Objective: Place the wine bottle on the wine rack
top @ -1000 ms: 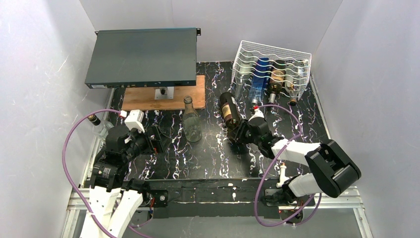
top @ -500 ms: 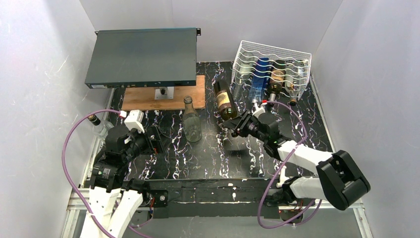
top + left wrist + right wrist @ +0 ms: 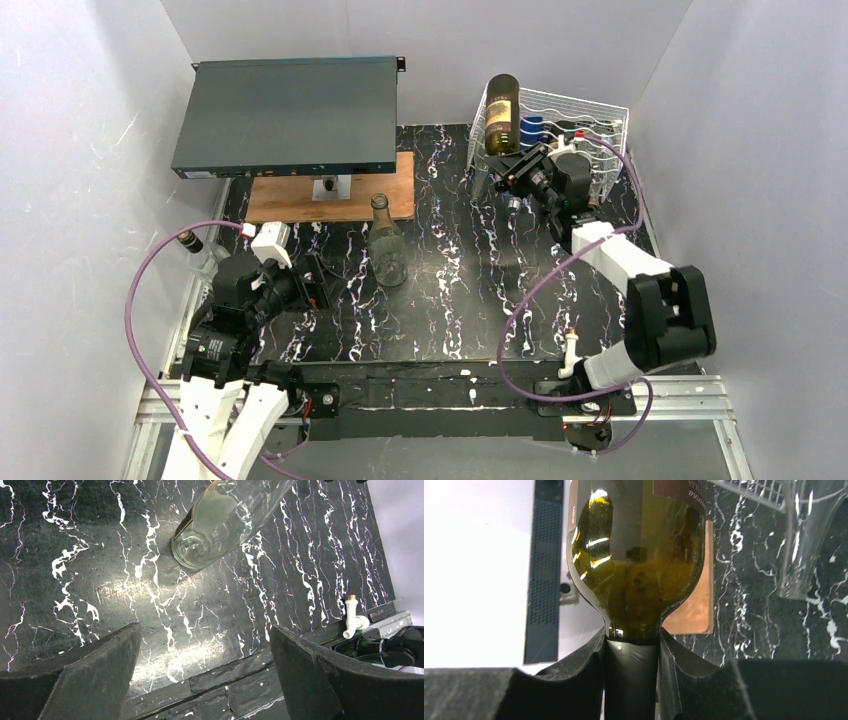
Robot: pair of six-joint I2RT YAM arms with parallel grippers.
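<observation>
The wine bottle (image 3: 502, 115), dark olive glass with a brown label, hangs in the air at the front left corner of the white wire wine rack (image 3: 592, 104), base up and away from me. My right gripper (image 3: 522, 170) is shut on its black-foiled neck. In the right wrist view the fingers clamp the neck on both sides just below the bottle's (image 3: 639, 570) shoulder, at the gripper (image 3: 631, 650). My left gripper (image 3: 318, 283) rests low at the left. In its wrist view the left gripper (image 3: 205, 630) stands open over bare tabletop.
A clear glass bottle (image 3: 387, 250) stands mid-table, its base (image 3: 200, 545) ahead of the left gripper. A dark flat metal box (image 3: 285, 115) sits on a stand over a wooden board (image 3: 290, 200) at back left. A blue bottle (image 3: 530, 127) lies in the rack. White walls close in on both sides.
The right arm has lifted the wine bottle from mid-table and carried it back and right to the rack's front left corner. The left arm has not moved.
</observation>
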